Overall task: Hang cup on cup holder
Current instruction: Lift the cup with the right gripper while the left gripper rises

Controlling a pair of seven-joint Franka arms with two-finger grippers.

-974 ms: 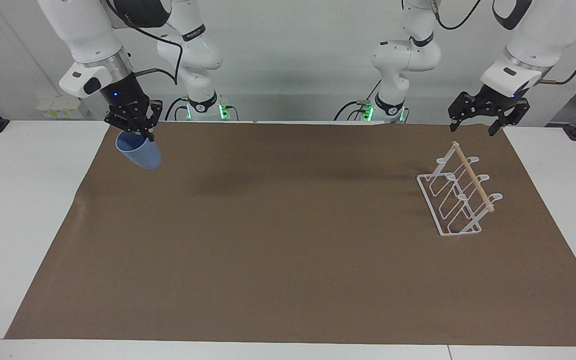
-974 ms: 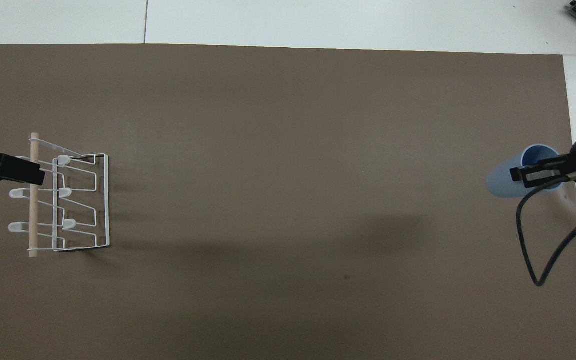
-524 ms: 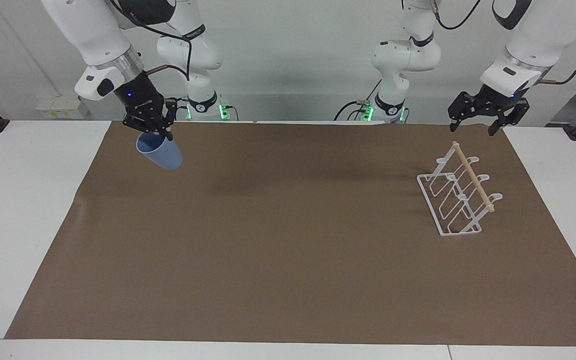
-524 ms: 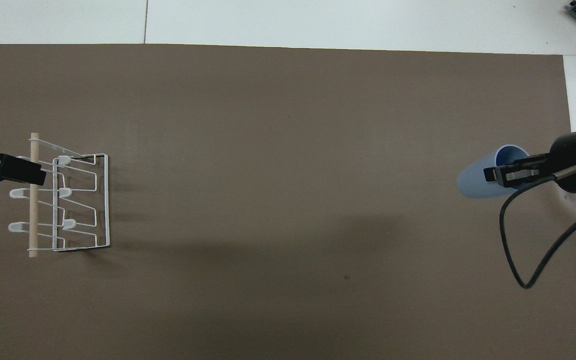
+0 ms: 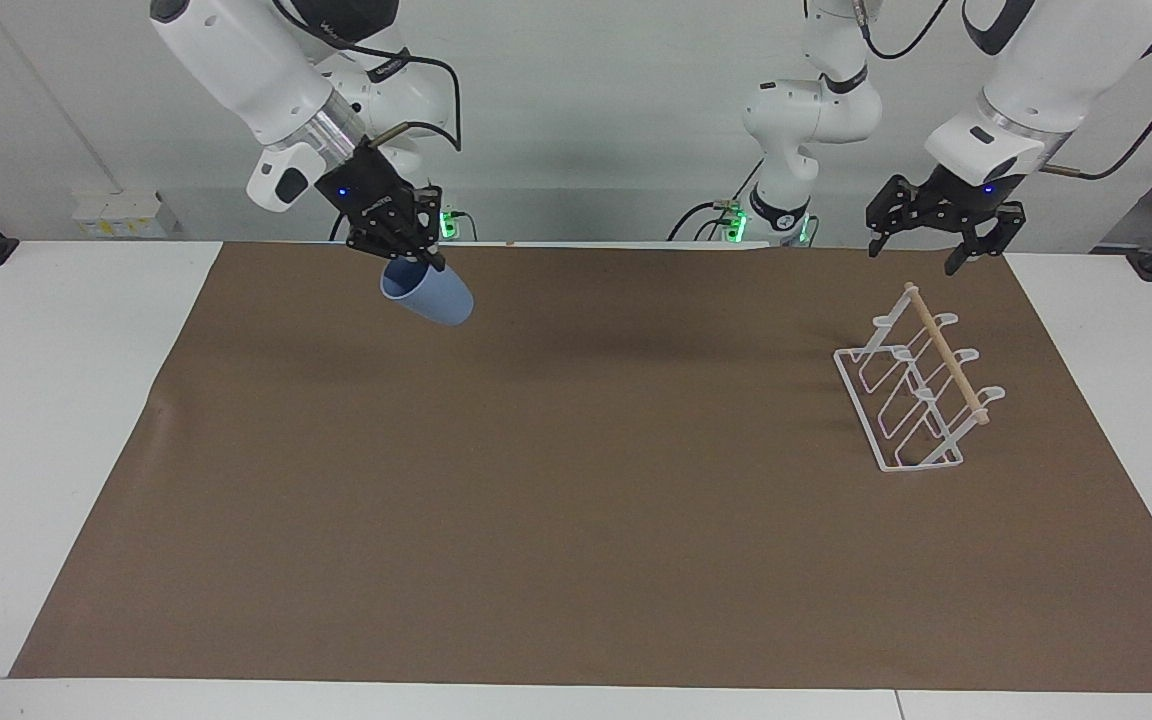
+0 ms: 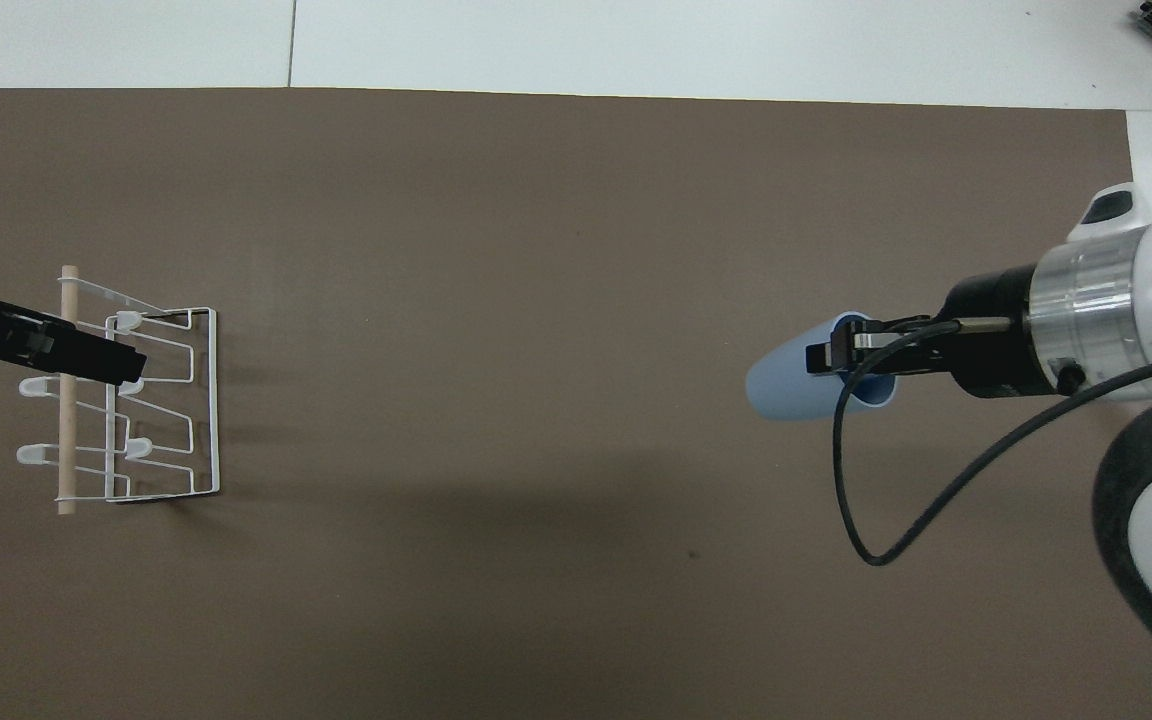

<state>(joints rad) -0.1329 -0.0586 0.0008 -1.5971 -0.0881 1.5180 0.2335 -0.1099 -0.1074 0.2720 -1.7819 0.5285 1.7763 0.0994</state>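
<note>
Blue cup (image 5: 428,296) pinched by right end effector (image 5: 414,262), airborne over mat (image 5: 576,500).

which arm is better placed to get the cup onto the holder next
Right, probably: its pincer already grips the cup by the rim, in the air. The left pincer hangs open and empty over the cup holder.

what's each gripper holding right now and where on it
The right gripper holds the blue cup by its rim, tilted in the air above the brown mat. The left gripper is open and holds nothing, above the white rack.
</note>
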